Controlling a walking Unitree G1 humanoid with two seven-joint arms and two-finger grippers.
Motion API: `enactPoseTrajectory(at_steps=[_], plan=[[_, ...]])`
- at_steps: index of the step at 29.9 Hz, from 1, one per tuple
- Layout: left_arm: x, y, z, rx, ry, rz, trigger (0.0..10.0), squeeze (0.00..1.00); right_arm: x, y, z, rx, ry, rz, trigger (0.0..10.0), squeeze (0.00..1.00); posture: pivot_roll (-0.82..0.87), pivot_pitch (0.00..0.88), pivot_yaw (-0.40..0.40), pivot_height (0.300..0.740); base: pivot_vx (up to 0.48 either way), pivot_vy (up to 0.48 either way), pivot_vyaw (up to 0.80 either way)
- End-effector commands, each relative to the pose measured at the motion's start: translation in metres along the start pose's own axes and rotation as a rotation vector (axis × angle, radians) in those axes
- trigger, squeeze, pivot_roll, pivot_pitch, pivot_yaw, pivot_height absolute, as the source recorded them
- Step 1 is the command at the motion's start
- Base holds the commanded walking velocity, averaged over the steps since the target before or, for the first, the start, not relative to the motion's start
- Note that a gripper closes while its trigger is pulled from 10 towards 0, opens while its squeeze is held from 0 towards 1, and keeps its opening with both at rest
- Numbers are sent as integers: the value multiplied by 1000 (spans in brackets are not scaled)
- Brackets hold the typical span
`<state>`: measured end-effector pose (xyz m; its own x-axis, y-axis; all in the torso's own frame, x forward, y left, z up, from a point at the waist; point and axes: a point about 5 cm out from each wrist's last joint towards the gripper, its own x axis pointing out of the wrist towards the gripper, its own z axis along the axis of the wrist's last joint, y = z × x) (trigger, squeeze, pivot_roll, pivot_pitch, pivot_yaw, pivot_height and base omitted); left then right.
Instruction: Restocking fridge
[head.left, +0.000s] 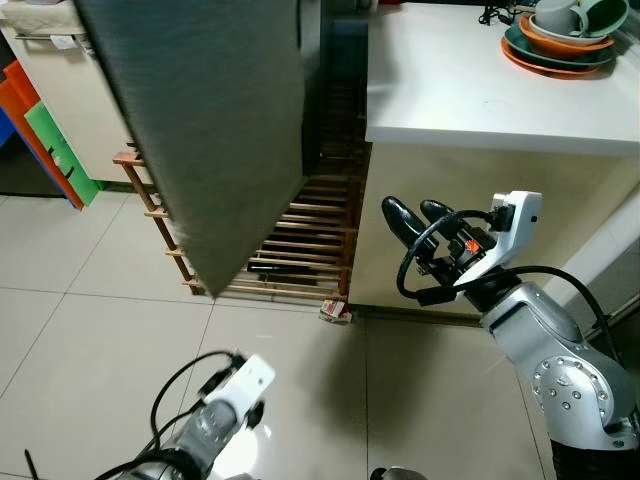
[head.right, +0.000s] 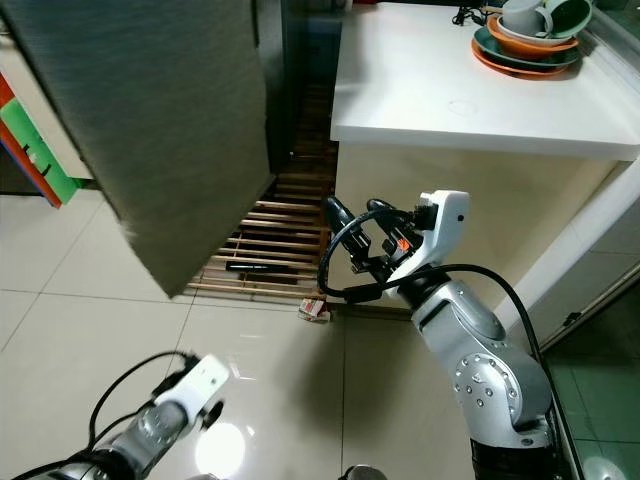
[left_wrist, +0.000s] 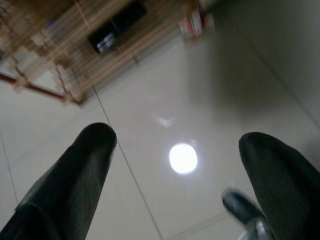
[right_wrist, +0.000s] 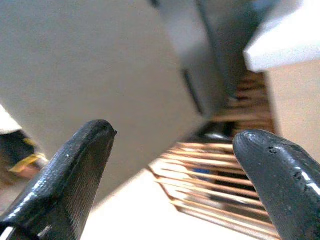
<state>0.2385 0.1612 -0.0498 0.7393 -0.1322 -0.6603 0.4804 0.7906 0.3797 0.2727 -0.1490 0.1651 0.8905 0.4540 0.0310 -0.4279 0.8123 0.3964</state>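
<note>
The fridge's big grey door (head.left: 210, 120) stands swung open at the upper left, its lower corner hanging over a wooden slatted rack (head.left: 300, 250) on the floor. My right gripper (head.left: 415, 218) is raised in front of the counter's side wall, pointing toward the door's edge. Its fingers (right_wrist: 80, 165) are open with nothing between them, and the door (right_wrist: 100, 65) fills the space beyond. My left gripper (left_wrist: 175, 145) hangs low over the tiled floor, open and empty, with its wrist (head.left: 235, 385) at the bottom of the head view.
A white counter (head.left: 450, 90) on the right carries stacked bowls and plates (head.left: 560, 35) at its far corner. A small red-and-white packet (head.left: 336, 313) lies on the floor by the rack. A black object (head.left: 272, 267) rests on the slats. Orange and green boards (head.left: 45, 140) lean at the left.
</note>
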Motion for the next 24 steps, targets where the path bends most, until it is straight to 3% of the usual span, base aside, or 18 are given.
enactPoseTrajectory(at_steps=[1, 4, 7, 13, 17, 24], plan=[[-5, 11, -9, -28, -15, 31, 10000, 0, 0, -12, -6, -50, 21, -96, 10000, 0, -142, 0, 34, 740, 0, 0, 0], [-5, 31, 14, -107, -180, 127, 10000, 0, -3, -31, -10, -211, 19, -256, 10000, 0, -126, 0, 32, 740, 0, 0, 0], [-13, 62, 50, -213, -420, 245, 10000, 0, -9, -47, -9, -299, -19, -400, 10000, 0, -108, 0, 25, 740, 0, 0, 0], [-49, 102, 118, -328, -749, 366, 10000, 0, -18, -65, -18, -335, -25, -508, 10000, 0, -68, 0, 13, 740, 0, 0, 0], [-62, 110, 150, -369, -846, 382, 10000, 0, -14, -63, -26, -336, -31, -492, 10000, 0, -67, 0, 13, 740, 0, 0, 0], [-68, 109, 167, -339, -854, 371, 10000, 0, -5, -55, -30, -407, -69, -432, 10000, 0, -85, 0, 16, 740, 0, 0, 0]])
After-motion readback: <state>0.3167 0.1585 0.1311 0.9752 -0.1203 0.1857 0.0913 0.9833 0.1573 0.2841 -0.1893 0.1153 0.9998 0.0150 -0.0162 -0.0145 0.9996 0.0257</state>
